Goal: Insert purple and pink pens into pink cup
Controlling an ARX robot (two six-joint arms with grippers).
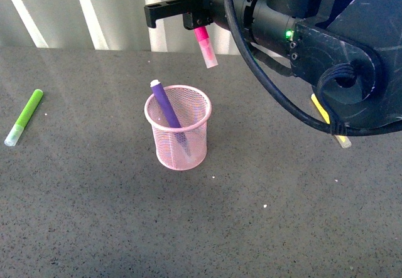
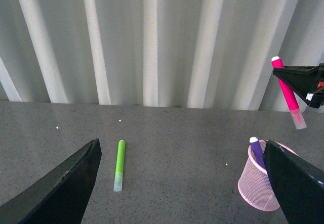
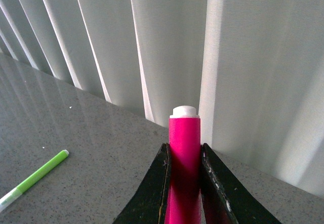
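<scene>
In the upper middle of the front frame, the right tool (image 3: 185,155) is clamped on the pink pen (image 1: 205,47). The pen hangs tilted in the air with its clear cap downward, above the far right of the pink cup's (image 1: 179,155) rim and apart from it. The cup stands upright at the centre of the frame. The purple pen (image 1: 164,102) leans inside it, its white end poking up over the left side of the rim.

There is open room all around the cup. A green marker (image 1: 25,116) lies well apart near the left edge of the frame. A yellow marker (image 1: 321,112) lies at the right, partly hidden behind the right arm.

In the left wrist view the left tool (image 2: 180,145) shows as two dark fingers (image 2: 66,183) at the lower corners, spread wide apart with nothing between them.

The surface (image 1: 94,215) is grey, speckled and slightly glossy. Its far edge runs across the top of the front frame, and white pleated curtains (image 1: 88,8) hang directly behind it.
</scene>
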